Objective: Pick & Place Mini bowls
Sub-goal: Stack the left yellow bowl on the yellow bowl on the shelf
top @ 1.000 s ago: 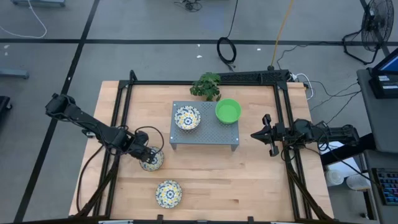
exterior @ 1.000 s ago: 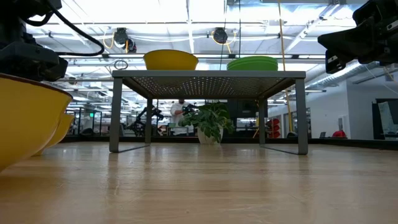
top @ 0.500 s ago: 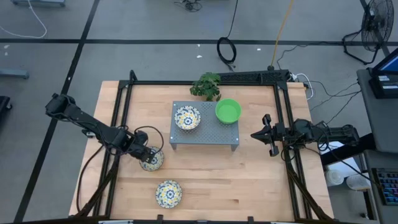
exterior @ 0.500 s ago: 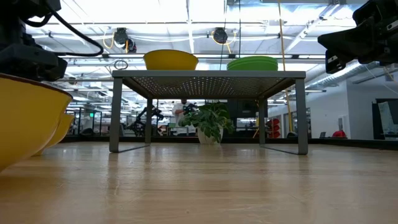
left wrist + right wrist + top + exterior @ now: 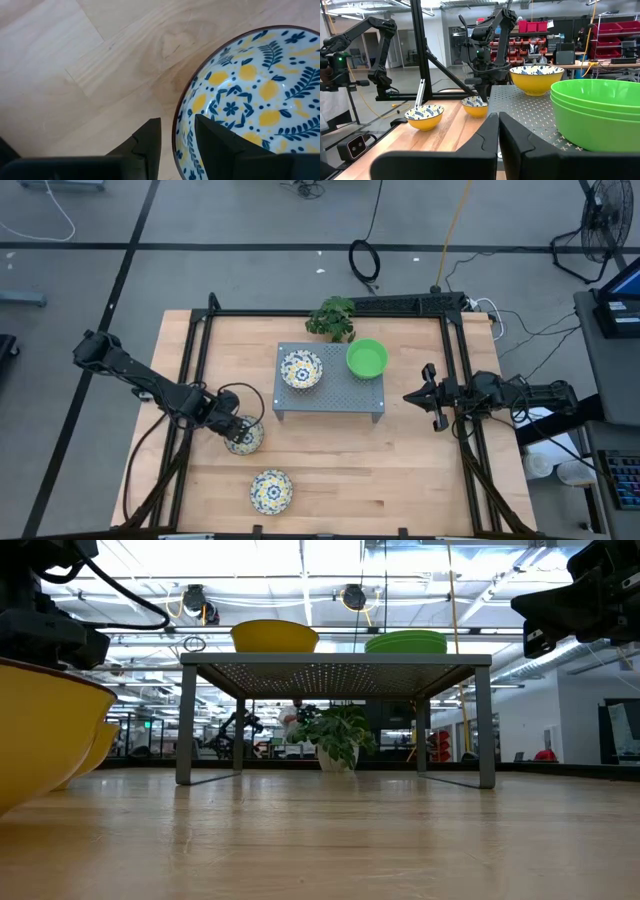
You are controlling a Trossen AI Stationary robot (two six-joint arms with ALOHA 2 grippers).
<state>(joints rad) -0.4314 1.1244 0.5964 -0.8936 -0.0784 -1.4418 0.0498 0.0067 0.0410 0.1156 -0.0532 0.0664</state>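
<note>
Nothing's moved since a sec ago. Left pincer (image 5: 177, 145) sits part-open astride the rim of a floral bowl (image 5: 245, 437) on the worktop (image 5: 400, 470), near its left edge. Right pincer (image 5: 432, 396) shut, empty, parked beside the rack (image 5: 330, 395). Thin rim grip; bowl could tip or slip on lift.

Two bowls (image 5: 275, 636) atop metal stand (image 5: 335, 662)

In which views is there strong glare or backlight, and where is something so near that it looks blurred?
Low view: ceiling lights blaze behind the grey stand, so it reads dark, and the nearest yellow-sided bowl looms soft. Left wrist view: the left gripper fingers straddling the floral bowl rim are soft. High view: even light, faint shadows.
</note>
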